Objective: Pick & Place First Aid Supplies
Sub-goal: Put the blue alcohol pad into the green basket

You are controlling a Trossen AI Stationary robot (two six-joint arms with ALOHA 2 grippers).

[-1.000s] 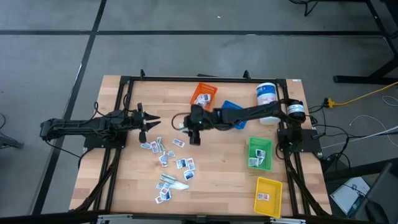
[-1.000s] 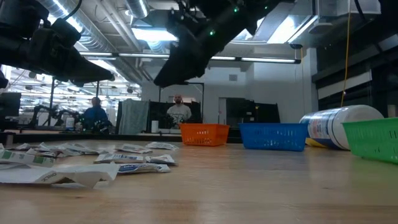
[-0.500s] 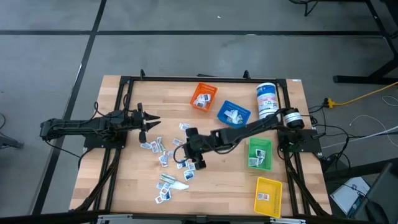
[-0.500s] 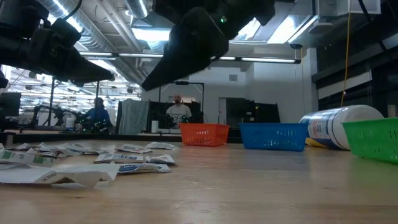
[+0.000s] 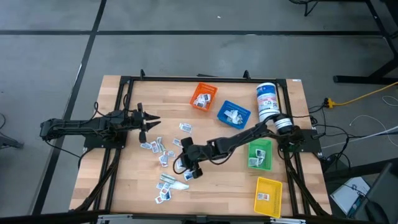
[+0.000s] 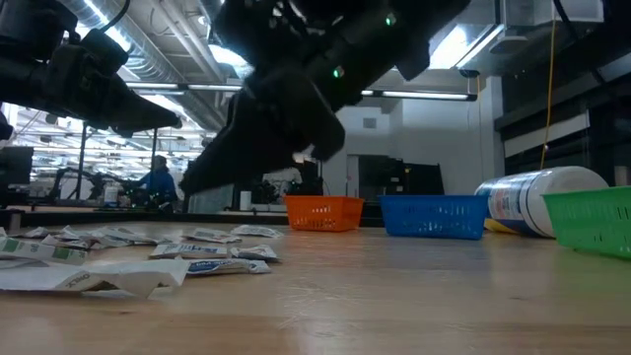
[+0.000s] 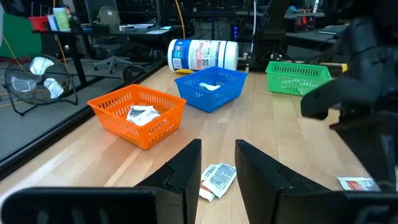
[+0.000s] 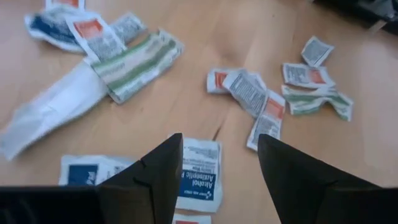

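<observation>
Four bins sit on the table's right half. The orange bin at the far side holds white packets; the left wrist view shows them heaped inside it. Just beside it the blue bin holds a crumpled white packet or two. The green bin, nearer the right edge, has a few packets at one end. The yellow bin, at the near right corner, carries one packet. A white canister with a blue label lies on its side beside the blue bin.

The remaining packets are scattered loose over the table's middle left, from just below the left gripper to the near edge, where a longer green-striped wrapper lies among them.

The right gripper reaches across the table and hangs low over this scatter, its fingers spread wide and grasping nothing. In its wrist view a blue-printed packet lies directly between the fingertips, with red-printed ones close beyond. The right arm crosses between the blue and green bins.

The left gripper waits at the table's left edge above the wood, fingers parted and empty, with several packets on the table before it.
</observation>
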